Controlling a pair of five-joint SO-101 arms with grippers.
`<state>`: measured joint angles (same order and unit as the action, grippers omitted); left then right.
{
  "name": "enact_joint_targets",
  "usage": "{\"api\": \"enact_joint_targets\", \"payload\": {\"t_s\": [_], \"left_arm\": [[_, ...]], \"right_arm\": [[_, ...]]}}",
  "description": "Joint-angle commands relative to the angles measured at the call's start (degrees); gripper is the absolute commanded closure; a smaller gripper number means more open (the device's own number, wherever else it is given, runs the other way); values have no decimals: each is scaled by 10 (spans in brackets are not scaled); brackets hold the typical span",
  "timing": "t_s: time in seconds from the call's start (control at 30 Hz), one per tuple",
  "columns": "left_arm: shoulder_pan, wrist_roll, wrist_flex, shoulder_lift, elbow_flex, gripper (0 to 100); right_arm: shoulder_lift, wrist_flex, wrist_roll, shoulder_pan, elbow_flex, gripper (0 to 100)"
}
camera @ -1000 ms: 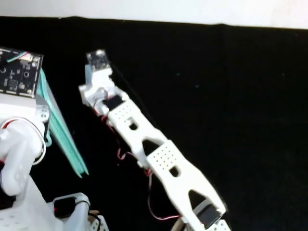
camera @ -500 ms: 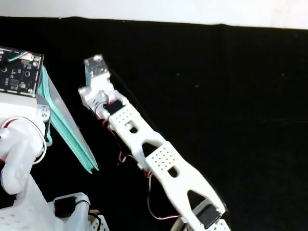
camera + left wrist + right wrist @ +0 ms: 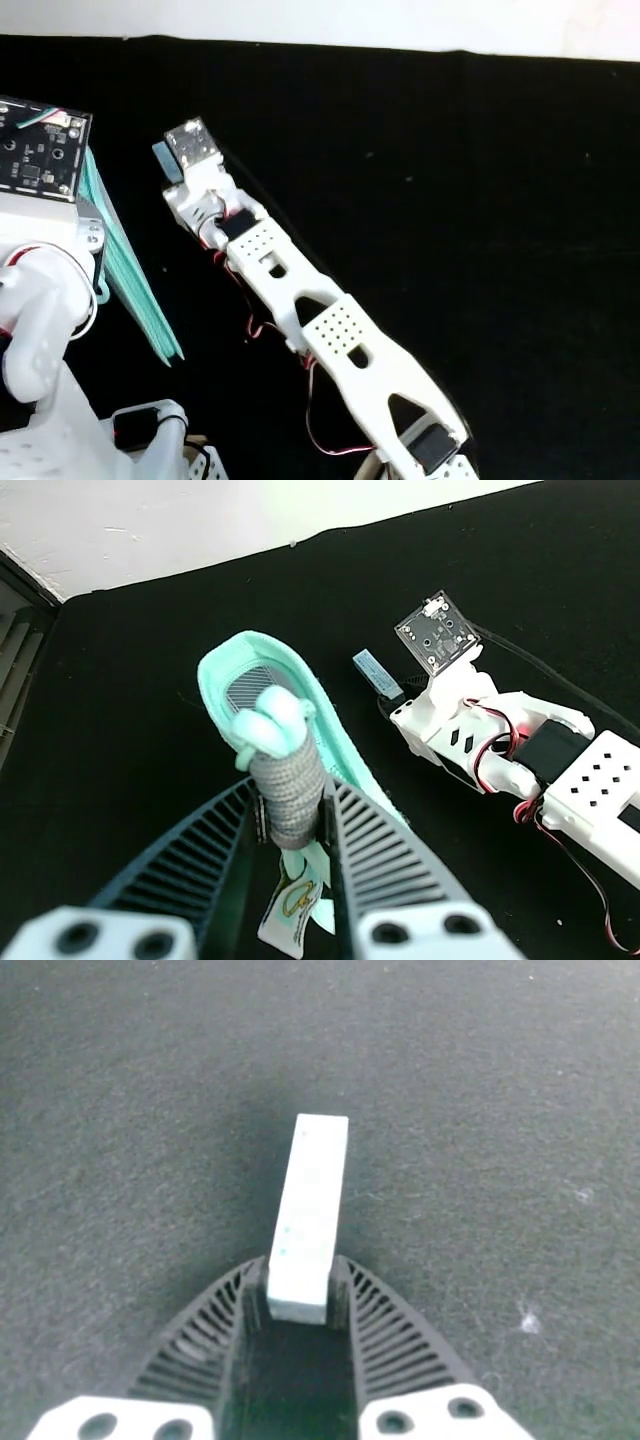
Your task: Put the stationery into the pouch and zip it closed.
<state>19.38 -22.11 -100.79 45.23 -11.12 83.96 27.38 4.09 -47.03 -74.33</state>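
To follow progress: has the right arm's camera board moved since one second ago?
Yes. The camera board has shifted away from the white wall, toward the nearer table edge.

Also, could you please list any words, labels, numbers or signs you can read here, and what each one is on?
No text can be read here.
Tag on the pouch: a small emblem, print too blurred.
Right arm's circuit board: markings too small.
Left arm's circuit board: markings too small.
White block: faint specks, no lettering.
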Motion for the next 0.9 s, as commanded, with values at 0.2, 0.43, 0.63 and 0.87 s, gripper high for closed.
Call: {"api": "enact_joint_targets", "payload": {"t_s": [0.2, 0.43, 0.63, 0.87], "left_arm": [[3, 3, 4, 9, 0, 992], [-22, 4, 15, 9, 0, 992], [-73, 5, 15, 9, -2, 992], [-156, 23, 18, 9, -2, 992]], "right_arm": [[-15, 220, -9, 40, -95, 993], [-21, 440, -9, 76, -283, 993], [-99, 590, -9, 112, -276, 993], [-215, 724, -9, 157, -275, 993]]}}
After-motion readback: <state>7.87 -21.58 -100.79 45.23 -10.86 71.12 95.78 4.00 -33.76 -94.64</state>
